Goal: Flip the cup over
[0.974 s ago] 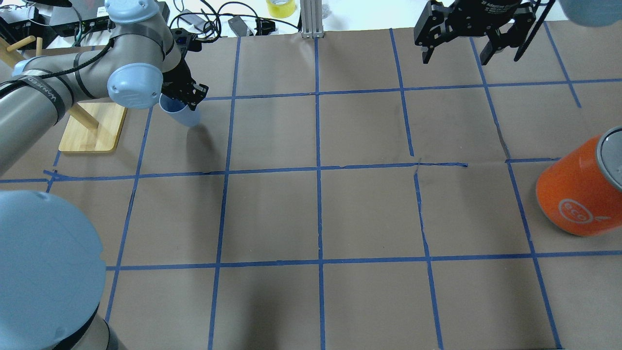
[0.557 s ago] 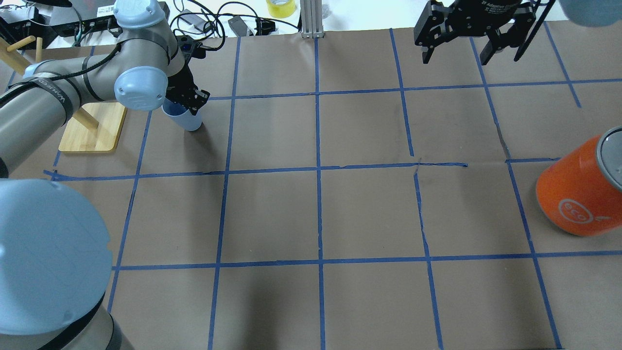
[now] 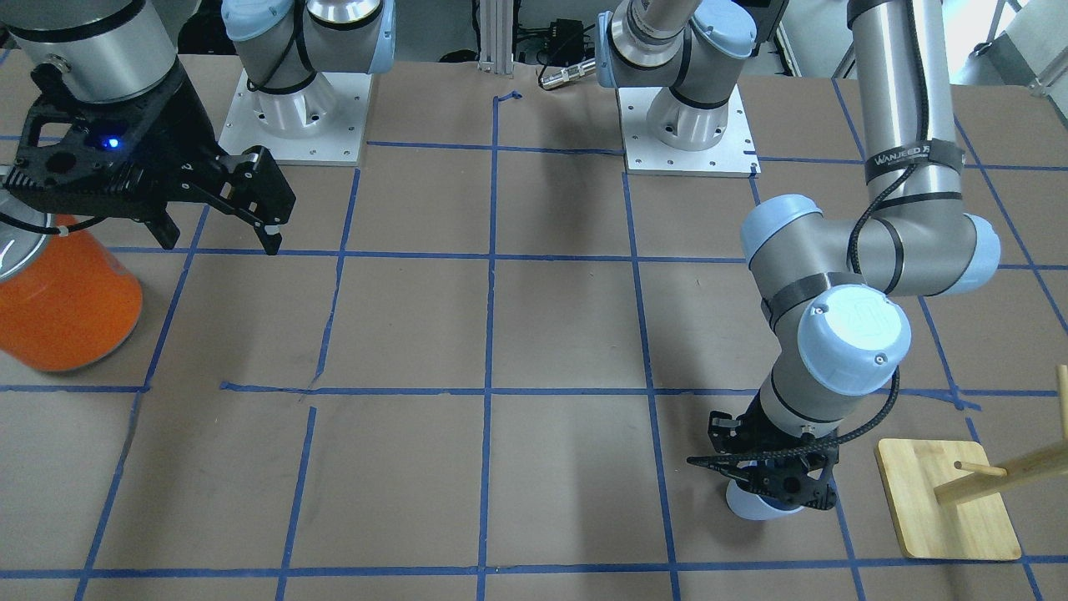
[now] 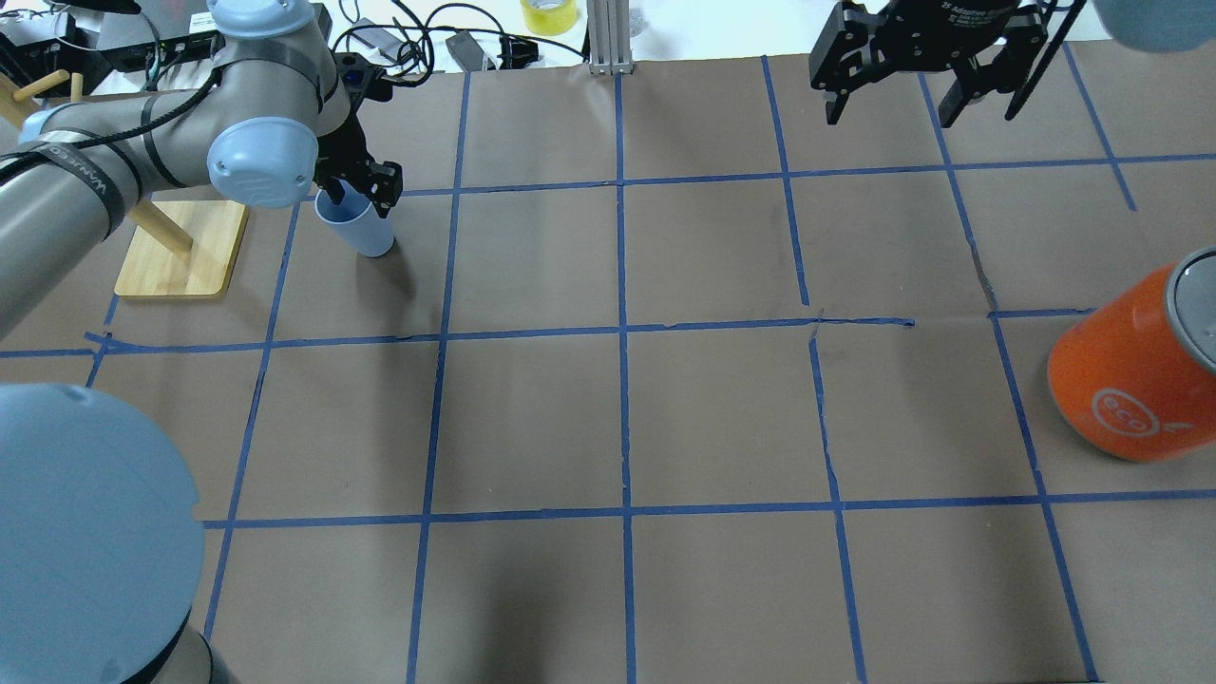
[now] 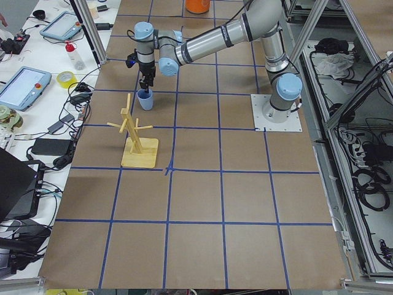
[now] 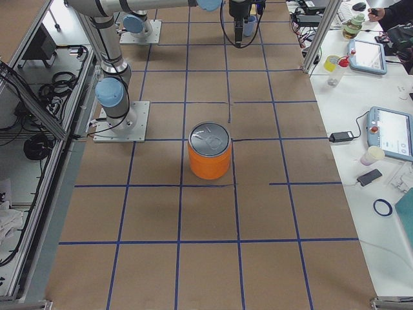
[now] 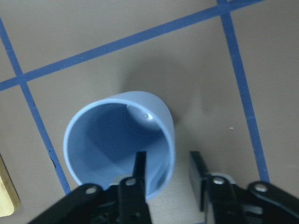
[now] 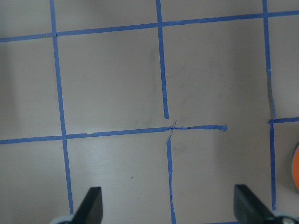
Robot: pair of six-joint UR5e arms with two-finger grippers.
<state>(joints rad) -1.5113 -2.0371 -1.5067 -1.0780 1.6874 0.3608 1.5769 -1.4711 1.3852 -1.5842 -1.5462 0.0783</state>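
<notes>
Overhead exterior: the orange can, marked "eco", stands well away from the right gripper, whose jaws gape wide. The left gripper has its jaws apart astride the wall of the upright cup, one jaw inside.

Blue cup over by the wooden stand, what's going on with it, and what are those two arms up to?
The robot's left gripper is at the small blue cup, which stands upright, mouth up, beside the wooden stand. One finger is inside the cup, the other outside, with gaps either side of the wall, so it isn't pinching. The right gripper hangs open and empty, away from the orange can.
</notes>
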